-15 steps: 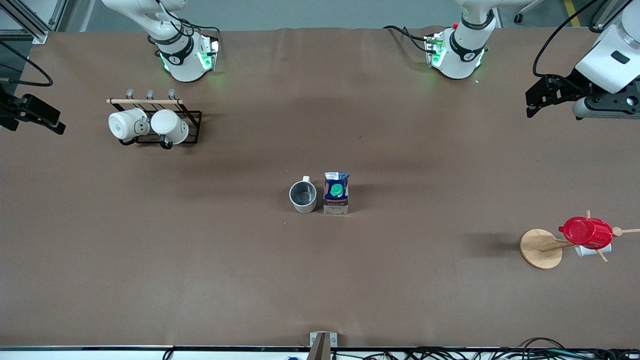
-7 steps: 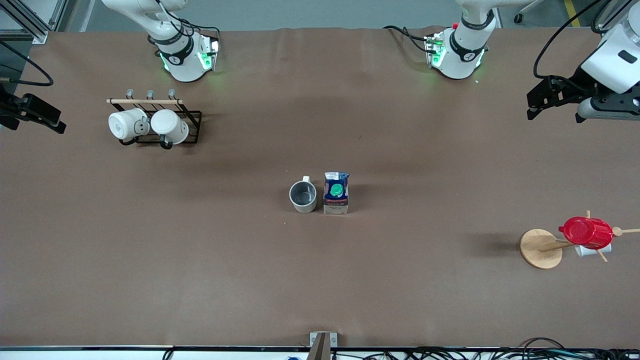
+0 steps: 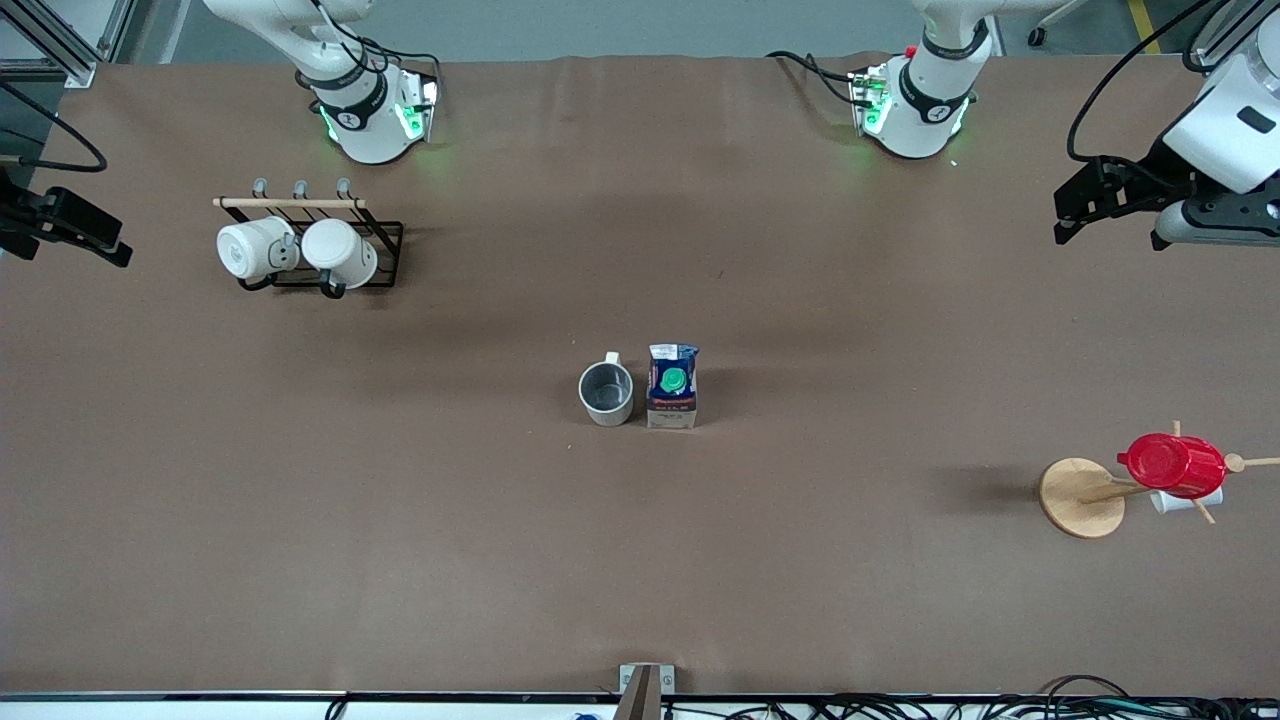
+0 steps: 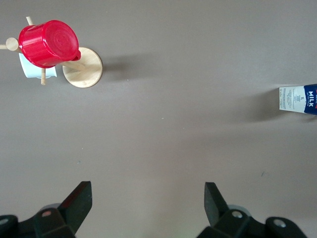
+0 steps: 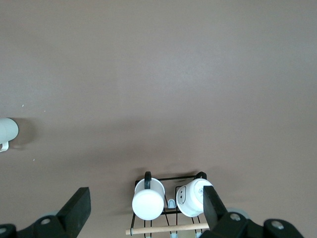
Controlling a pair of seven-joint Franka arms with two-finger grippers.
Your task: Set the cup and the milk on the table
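The cream-white cup with a grey inside stands upright on the brown table near its middle. The milk carton, dark blue with a green cap, stands upright right beside it, toward the left arm's end. My left gripper is open and empty, up over the table's edge at the left arm's end. Its wrist view shows the milk at the frame edge. My right gripper is open and empty over the right arm's end. Its wrist view shows part of the cup.
A black wire rack with two white mugs stands near the right arm's base. A mug tree on a round wooden disc carries a red cup near the left arm's end.
My left arm has hardly moved. The cup, the milk and the right arm have not moved.
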